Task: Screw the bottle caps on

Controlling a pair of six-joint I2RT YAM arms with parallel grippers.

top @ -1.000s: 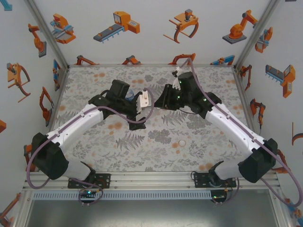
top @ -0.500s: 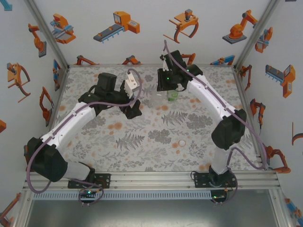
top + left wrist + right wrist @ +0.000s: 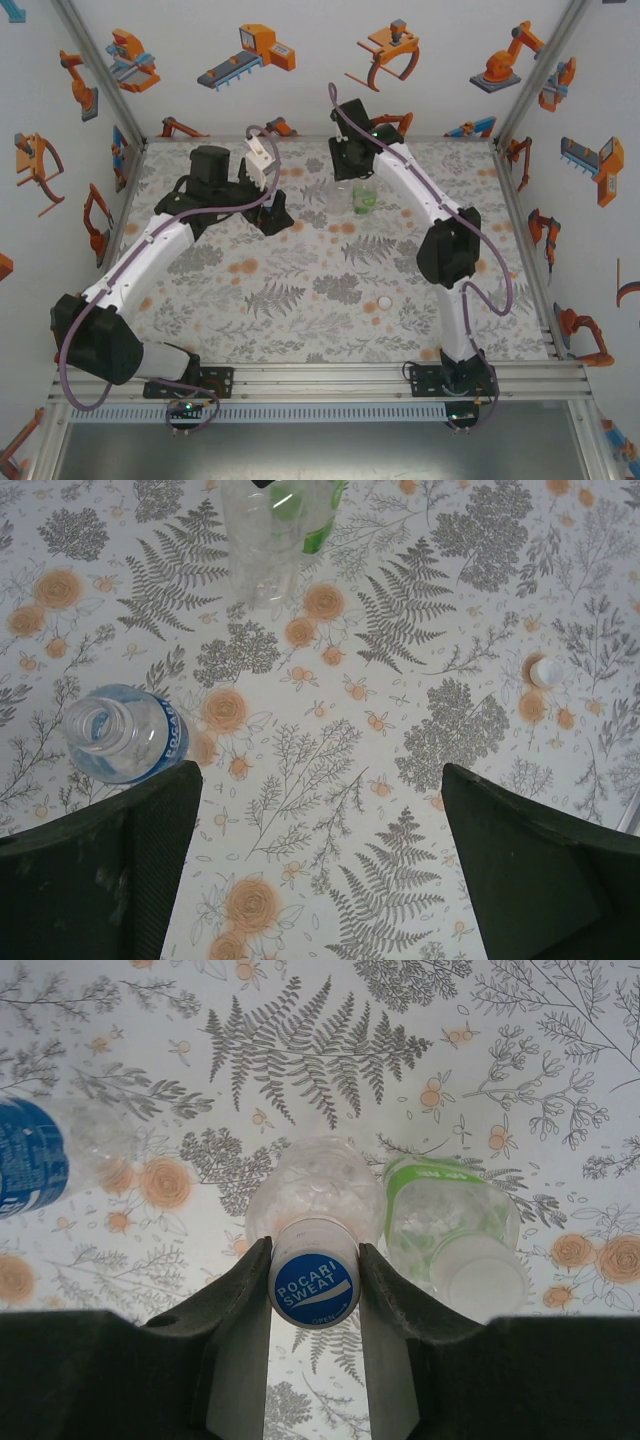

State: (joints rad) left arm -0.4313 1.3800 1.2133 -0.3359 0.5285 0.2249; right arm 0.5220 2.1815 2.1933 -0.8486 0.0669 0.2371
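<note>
My right gripper (image 3: 315, 1257) pinches a bottle cap (image 3: 313, 1288) in line above the upright clear bottle (image 3: 315, 1185). My left gripper (image 3: 320, 780) is spread, and the uncapped blue-label bottle (image 3: 120, 735) stands beside its left finger.

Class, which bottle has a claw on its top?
The plain clear bottle: right claw clamps its cap; blue-labelled bottle and green-labelled bottle stand free.

Top camera looks down from behind; wrist cameras peer close past left hand (image 3: 318, 772) and right hand (image 3: 315, 1252) at the desk (image 3: 300, 300), sharing the bottles (image 3: 262, 540).
</note>
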